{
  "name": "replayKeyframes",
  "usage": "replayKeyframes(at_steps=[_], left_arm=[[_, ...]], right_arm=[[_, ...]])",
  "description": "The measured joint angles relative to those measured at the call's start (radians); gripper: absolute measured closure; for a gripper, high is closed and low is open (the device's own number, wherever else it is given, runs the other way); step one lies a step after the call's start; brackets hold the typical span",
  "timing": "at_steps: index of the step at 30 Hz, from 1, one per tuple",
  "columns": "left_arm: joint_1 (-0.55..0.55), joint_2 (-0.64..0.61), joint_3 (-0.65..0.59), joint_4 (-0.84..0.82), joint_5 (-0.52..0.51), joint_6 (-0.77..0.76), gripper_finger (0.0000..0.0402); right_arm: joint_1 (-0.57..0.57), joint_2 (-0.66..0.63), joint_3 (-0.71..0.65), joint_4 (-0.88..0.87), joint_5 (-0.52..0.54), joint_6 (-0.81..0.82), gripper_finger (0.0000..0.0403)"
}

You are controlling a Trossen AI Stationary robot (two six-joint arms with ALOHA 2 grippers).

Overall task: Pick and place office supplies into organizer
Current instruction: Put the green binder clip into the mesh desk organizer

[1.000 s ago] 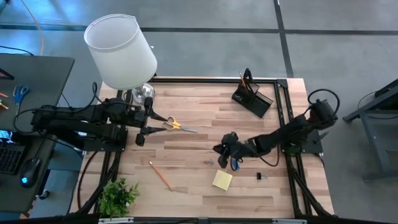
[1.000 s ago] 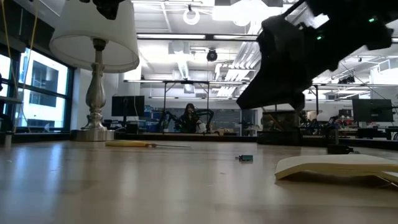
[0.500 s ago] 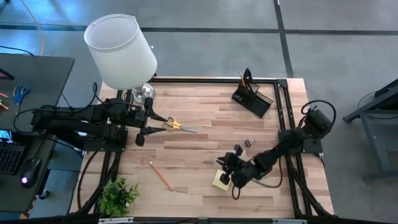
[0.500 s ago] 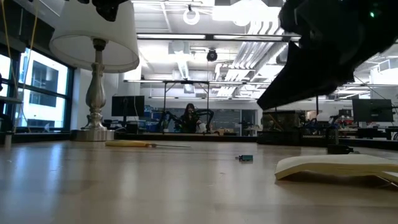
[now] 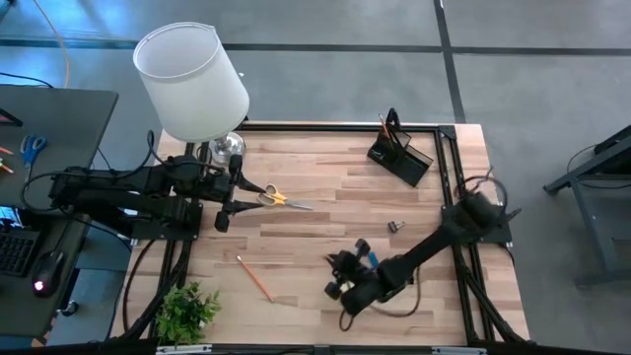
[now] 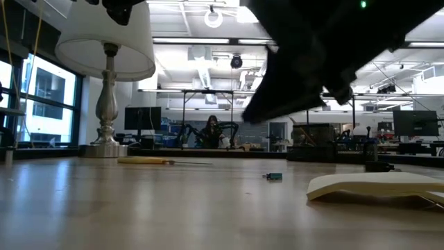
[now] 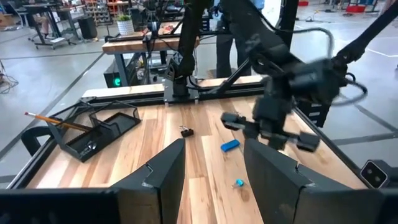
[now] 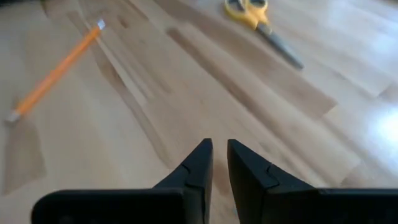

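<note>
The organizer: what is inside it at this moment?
An orange pencil leans in one end of the organizer, with a dark item beside it. A small silvery item lies on a compartment floor.

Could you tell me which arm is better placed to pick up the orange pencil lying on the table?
Probably the right: its gripper hangs low near the table's front, close to the orange pencil, fingers nearly closed. The left gripper waits open by the yellow-handled scissors.

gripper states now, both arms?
Left gripper: open, empty, waiting at the table's left side near the yellow-handled scissors.
Right gripper: nearly shut, holding nothing, above the table's front-middle.
</note>
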Motion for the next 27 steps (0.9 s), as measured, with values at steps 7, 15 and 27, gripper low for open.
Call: replayKeyframes(at_steps=[7,15,27], left_arm=[[0.000,-0.001,0.000,0.004,0.030,0.000,0.0247],[0.000,-0.003,0.022,0.022,0.143,-0.002,0.0247],[0.000,-0.002,0.023,0.010,0.119,-0.001,0.0247]], right_arm=[[0.012,0.132,0.193,-0.349,0.000,0.148,0.0340],[0.023,0.168,0.189,-0.390,0.002,0.334,0.0277],[0.032,0.218,0.126,-0.314,0.062,0.438,0.0247]])
